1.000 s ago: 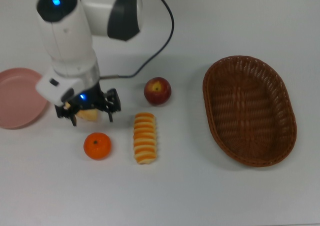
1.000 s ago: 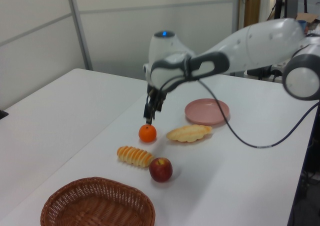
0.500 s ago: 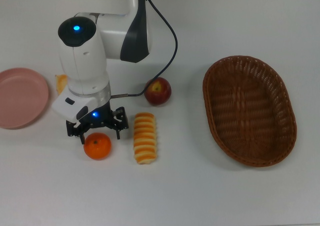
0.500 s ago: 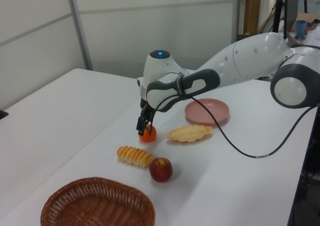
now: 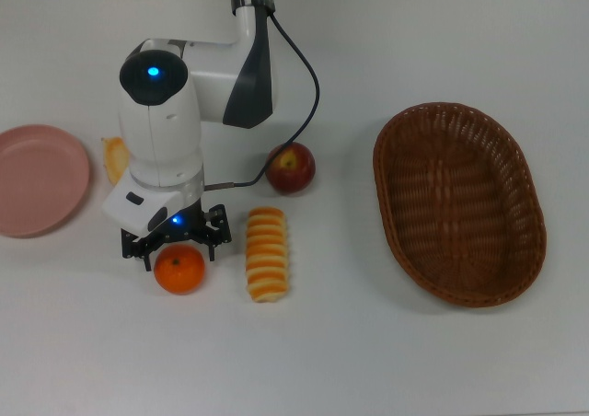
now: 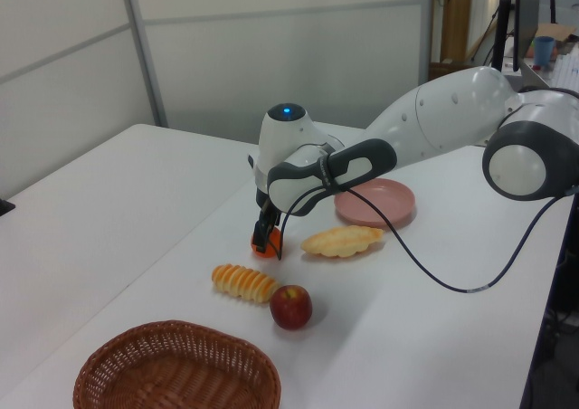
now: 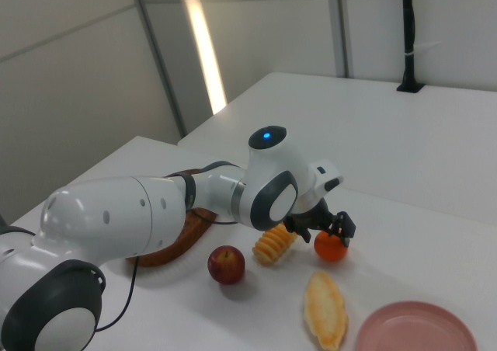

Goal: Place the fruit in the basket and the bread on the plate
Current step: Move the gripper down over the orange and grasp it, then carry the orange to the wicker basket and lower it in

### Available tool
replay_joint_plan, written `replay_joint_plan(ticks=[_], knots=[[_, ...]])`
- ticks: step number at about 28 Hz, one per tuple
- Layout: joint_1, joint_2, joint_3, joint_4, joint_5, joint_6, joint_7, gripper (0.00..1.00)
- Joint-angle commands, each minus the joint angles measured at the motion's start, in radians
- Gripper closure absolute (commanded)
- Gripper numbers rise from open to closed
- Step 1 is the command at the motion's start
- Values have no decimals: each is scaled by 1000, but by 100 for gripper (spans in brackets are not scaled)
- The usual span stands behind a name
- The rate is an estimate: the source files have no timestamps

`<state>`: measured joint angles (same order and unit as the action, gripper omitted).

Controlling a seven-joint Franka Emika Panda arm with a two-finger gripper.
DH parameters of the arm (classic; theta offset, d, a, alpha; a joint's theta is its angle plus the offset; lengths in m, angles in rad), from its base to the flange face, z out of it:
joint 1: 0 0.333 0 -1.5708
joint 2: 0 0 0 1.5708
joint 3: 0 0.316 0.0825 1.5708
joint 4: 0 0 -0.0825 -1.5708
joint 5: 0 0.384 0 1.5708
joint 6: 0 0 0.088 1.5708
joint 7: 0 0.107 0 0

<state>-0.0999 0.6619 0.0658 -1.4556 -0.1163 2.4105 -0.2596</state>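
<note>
Around the mandarin, spread fingers (unclosed)

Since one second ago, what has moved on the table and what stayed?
The gripper moved a little sideways and lowered around the small round orange mandarin, fingers open. The mandarin, the loaf and everything else on the table stayed put.

top view: plate far left | roll centre | basket right
</note>
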Motion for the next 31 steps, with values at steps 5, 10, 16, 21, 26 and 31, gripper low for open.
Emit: replay_joint_plan(ticks=[5, 10, 16, 21, 26, 31], knots=[[11, 10, -14, 1, -123, 21, 5, 19], [9, 11, -12, 1, -141, 21, 120, 64], [11, 8, -6, 1, -134, 19, 148, 100], [44, -27, 3, 4, -121, 13, 206, 100], [118, -97, 6, 3, -121, -1, 334, 95], [219, -151, 25, 6, -121, -124, 384, 95]])
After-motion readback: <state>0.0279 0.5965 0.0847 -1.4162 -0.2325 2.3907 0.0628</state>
